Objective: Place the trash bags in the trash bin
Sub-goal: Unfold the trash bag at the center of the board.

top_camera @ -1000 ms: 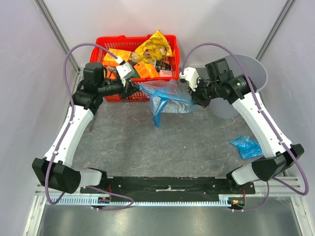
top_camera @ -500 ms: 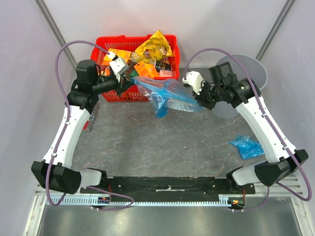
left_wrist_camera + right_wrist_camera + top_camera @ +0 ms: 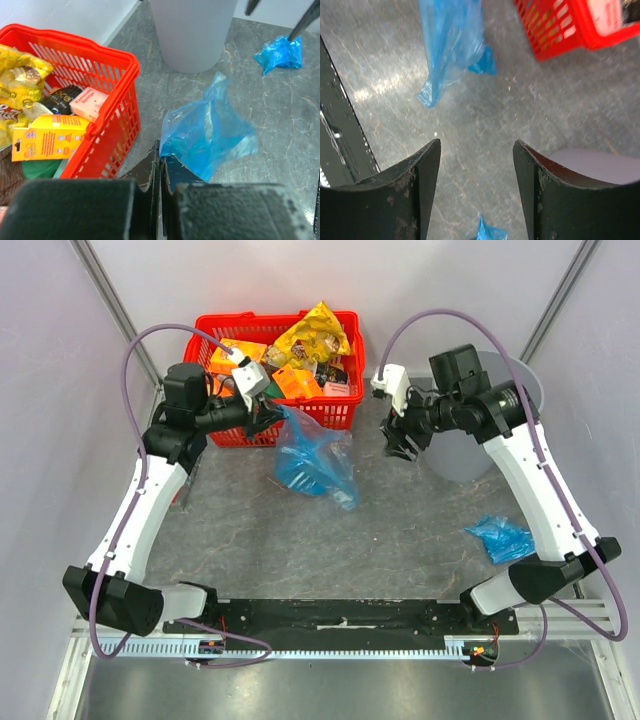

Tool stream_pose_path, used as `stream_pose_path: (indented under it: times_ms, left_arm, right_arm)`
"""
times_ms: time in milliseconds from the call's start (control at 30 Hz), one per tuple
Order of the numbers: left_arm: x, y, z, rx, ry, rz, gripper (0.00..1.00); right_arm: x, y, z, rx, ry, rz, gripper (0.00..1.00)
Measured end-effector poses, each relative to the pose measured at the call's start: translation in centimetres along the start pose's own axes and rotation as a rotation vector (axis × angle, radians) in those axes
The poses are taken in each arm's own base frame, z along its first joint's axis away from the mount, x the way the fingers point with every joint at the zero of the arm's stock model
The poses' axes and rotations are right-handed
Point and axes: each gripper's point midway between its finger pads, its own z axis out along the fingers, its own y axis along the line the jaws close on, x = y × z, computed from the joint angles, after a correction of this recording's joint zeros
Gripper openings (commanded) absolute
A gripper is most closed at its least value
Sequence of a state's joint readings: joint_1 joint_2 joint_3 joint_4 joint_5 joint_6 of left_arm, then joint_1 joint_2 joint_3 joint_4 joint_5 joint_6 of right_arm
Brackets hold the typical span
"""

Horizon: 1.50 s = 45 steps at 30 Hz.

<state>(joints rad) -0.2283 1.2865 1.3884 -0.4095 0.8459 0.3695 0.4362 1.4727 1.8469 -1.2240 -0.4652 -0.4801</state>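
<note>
**Bag in the left jaws, right jaws open**

The left gripper (image 3: 272, 416) stands just beside the front wall of the red basket (image 3: 335, 412). Its jaws are closed on the upper corner of the large trash bag (image 3: 312, 462), a thin and wrinkled blue film. The bag hangs down from the jaws toward the grey table (image 3: 400, 530), in front of the basket. Whether its lower end touches the table, I cannot tell.

The right gripper (image 3: 400, 440) hovers above the table, just beside the trash bin (image 3: 525, 380), which stands at the far right. Its jaws stand wide apart and hold nothing.

The large trash bag is outside the bin, apart from it. A small trash bag (image 3: 498, 538), crumpled into a bundle, lies on the table near the lower part of the right arm, also outside the bin. In the basket lie a yellow snack packet (image 3: 315, 335) and some orange boxes (image 3: 300, 383).
</note>
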Motion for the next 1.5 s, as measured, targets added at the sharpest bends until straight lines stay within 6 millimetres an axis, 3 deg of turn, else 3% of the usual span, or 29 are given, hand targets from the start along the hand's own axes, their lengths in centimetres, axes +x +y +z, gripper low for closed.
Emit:
stream_pose_path:
  times_ms: [200, 433, 700, 800, 867, 900, 967, 1267, 1300, 1433, 1500]
  left_arm:
    - [-0.5, -1.9, 1.0, 0.063, -0.011, 0.004, 0.02]
    - [-1.0, -4.2, 2.1, 0.126, -0.017, -0.004, 0.02]
    - [-0.9, -5.2, 2.9, 0.148, -0.009, -0.012, 0.02]
    - [-0.8, -5.3, 3.1, 0.155, -0.005, -0.016, 0.02]
    - [-0.8, -5.4, 3.1, 0.158, -0.005, -0.017, 0.02]
    - [-0.8, -5.5, 3.1, 0.162, -0.007, -0.017, 0.02]
    - [-0.8, -5.6, 3.0, 0.167, -0.009, -0.019, 0.02]
    - [-0.9, -5.8, 3.0, 0.181, -0.011, -0.031, 0.04]
    - [-0.8, -5.8, 3.0, 0.179, -0.009, -0.033, 0.08]
    - [-0.8, -5.7, 2.9, 0.175, -0.009, -0.044, 0.43]
    - [-0.9, -5.5, 2.9, 0.171, -0.010, -0.059, 0.53]
  right_arm:
    - [-4.1, -0.5, -0.3, -0.033, -0.107, -0.003, 0.77]
    - [-5.9, 1.4, 3.6, -0.173, -0.132, 0.018, 0.84]
    - [-6.8, 2.8, 7.0, -0.266, -0.141, 0.028, 0.85]
    - [-7.0, 2.8, 7.4, -0.269, -0.146, 0.027, 0.75]
    - [-7.2, 2.7, 7.6, -0.267, -0.153, 0.024, 0.51]
    - [-7.2, 2.7, 7.7, -0.267, -0.156, 0.022, 0.31]
    - [-7.2, 2.7, 8.0, -0.267, -0.157, 0.026, 0.01]
    - [-6.7, 0.7, 8.7, -0.162, -0.120, 0.025, 0.00]
    - [-6.6, 0.3, 8.7, -0.139, -0.114, 0.021, 0.00]
    - [-6.4, -0.8, 8.1, -0.059, -0.093, 0.010, 0.00]
    - [-6.4, -1.2, 7.6, -0.027, -0.090, 0.007, 0.00]
